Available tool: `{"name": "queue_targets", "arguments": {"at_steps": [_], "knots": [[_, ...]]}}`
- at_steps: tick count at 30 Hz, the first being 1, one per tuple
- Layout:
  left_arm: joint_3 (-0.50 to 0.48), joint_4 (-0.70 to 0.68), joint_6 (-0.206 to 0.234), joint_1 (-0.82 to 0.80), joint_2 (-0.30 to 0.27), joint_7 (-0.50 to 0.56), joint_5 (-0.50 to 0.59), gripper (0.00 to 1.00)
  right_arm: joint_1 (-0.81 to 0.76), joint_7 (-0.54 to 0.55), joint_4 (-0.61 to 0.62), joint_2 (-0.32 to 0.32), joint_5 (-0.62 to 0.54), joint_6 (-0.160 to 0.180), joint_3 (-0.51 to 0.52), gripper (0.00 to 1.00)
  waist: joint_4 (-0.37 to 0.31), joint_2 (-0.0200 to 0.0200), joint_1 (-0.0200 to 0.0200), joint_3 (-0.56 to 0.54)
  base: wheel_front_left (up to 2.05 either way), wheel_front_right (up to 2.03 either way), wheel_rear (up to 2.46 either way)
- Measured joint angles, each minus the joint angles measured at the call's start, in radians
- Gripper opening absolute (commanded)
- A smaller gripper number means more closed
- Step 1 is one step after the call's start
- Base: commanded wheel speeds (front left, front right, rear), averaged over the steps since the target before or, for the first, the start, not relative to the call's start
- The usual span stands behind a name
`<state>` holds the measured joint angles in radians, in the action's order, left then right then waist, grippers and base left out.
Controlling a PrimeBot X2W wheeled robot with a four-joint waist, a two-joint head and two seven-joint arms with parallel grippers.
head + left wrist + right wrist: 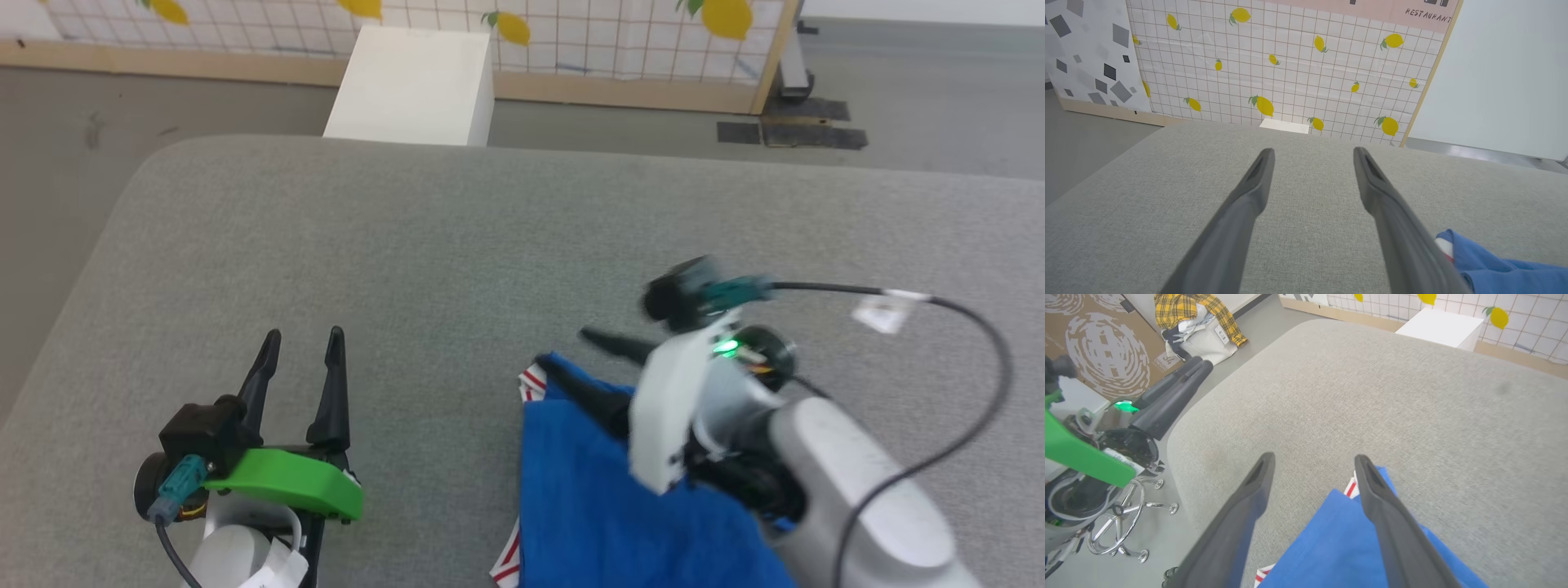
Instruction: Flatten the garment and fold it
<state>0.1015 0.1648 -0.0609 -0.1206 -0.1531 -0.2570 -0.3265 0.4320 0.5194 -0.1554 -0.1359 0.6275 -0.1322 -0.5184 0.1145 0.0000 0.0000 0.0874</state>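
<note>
The garment [588, 490] lies as a folded bright blue bundle on the grey padded table [408, 245], at the near right, with red-and-white striped trim at its left edge. My right gripper [565, 349] hovers over its far corner with the jaws apart. In the right wrist view the right gripper [1312, 459] is open above the blue cloth [1331, 539], holding nothing. My left gripper [302, 335] stands open over bare table to the garment's left. The left wrist view shows the left gripper [1312, 153] empty, with the garment's corner [1494, 269] at the lower right.
A white box [416, 82] stands beyond the table's far edge before a lemon-patterned wall. My right wrist's black cable [980, 343] loops over the table's right side. A chair base [1126, 514], a cardboard box and a clothes pile [1196, 310] are on the floor to the left.
</note>
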Motion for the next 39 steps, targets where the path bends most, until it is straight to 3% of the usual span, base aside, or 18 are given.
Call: {"name": "queue_targets", "arguments": {"at_steps": [4, 11, 14, 15, 23, 28, 39], "knots": [[-0.004, 0.001, 0.000, 0.006, -0.001, 0.000, 0.000, 1.00, -0.045, -0.123, 0.122, -0.049, -0.004, 0.000, 0.118, 1.00, -0.026, 0.0000, 0.0000, -0.024, 0.00, 0.00, 0.00], [-0.020, -0.014, 0.011, 0.033, -0.002, 0.000, 0.000, 1.00, -0.157, -0.352, 0.257, -0.121, -0.109, 0.000, 0.330, 1.00, -0.076, 0.0000, 0.0000, -0.054, 0.00, 0.00, 0.00], [-0.025, -0.022, 0.023, 0.040, -0.002, 0.000, 0.000, 1.00, -0.226, -0.428, 0.276, -0.131, -0.160, 0.000, 0.422, 1.00, -0.090, 0.0000, 0.0000, -0.063, 0.00, 0.00, 0.00], [-0.030, -0.033, 0.032, 0.048, -0.001, 0.000, 0.000, 1.00, -0.298, -0.504, 0.283, -0.124, -0.199, 0.000, 0.512, 1.00, -0.098, 0.0001, 0.0000, -0.073, 0.00, 0.00, 0.00], [-0.035, -0.050, 0.041, 0.064, 0.003, 0.000, 0.001, 1.00, -0.469, -0.658, 0.233, -0.123, -0.259, 0.000, 0.645, 1.00, -0.096, 0.0000, 0.0000, -0.085, 0.00, 0.00, 0.00], [-0.042, -0.054, 0.044, 0.078, 0.005, 0.000, 0.001, 1.00, -0.504, -0.630, 0.171, -0.123, -0.258, 0.000, 0.646, 1.00, -0.095, 0.0000, 0.0000, -0.079, 0.00, 0.00, 0.00], [-0.041, -0.044, 0.044, 0.079, 0.020, 0.000, 0.001, 1.00, -0.479, -0.330, 0.028, -0.152, -0.230, 0.000, 0.466, 1.00, -0.075, 0.0001, 0.0000, -0.065, 0.00, 0.00, 0.00]]}}
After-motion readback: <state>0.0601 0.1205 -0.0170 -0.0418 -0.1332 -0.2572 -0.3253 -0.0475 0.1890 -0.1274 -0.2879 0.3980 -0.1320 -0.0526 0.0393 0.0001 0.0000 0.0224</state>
